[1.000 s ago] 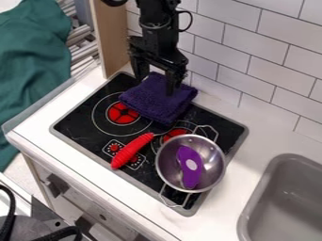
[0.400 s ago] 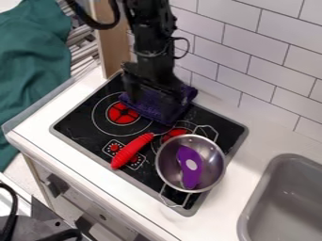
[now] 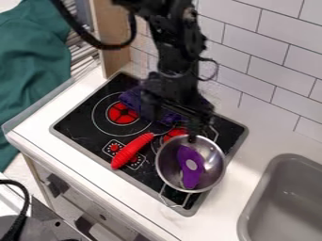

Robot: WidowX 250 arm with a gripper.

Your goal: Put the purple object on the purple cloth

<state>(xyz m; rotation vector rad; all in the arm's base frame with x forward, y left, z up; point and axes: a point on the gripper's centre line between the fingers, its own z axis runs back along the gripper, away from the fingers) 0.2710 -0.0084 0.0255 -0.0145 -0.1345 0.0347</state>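
My gripper [image 3: 172, 124] hangs over the stove between the cloth and the metal bowl, open, with its right finger by the bowl's upper rim and nothing visible between the fingers. The purple object [image 3: 186, 155], with a pale oval spot, lies inside the silver bowl [image 3: 166, 174]. Behind the gripper, the folded purple cloth [image 3: 131, 98] lies at the back of the stove, its middle and right part largely covered by the arm.
Left of the bowl, a red-handled utensil [image 3: 131, 150] lies across the black stove top [image 3: 82, 127]. A grey sink [image 3: 286, 197] is at the right. The tiled wall [image 3: 270, 61] stands behind, and a wooden panel [image 3: 116, 42] rises at the back left.
The arm has come forward and to the right, from above the cloth toward the bowl. The bowl, cloth and red-handled utensil have stayed in place.
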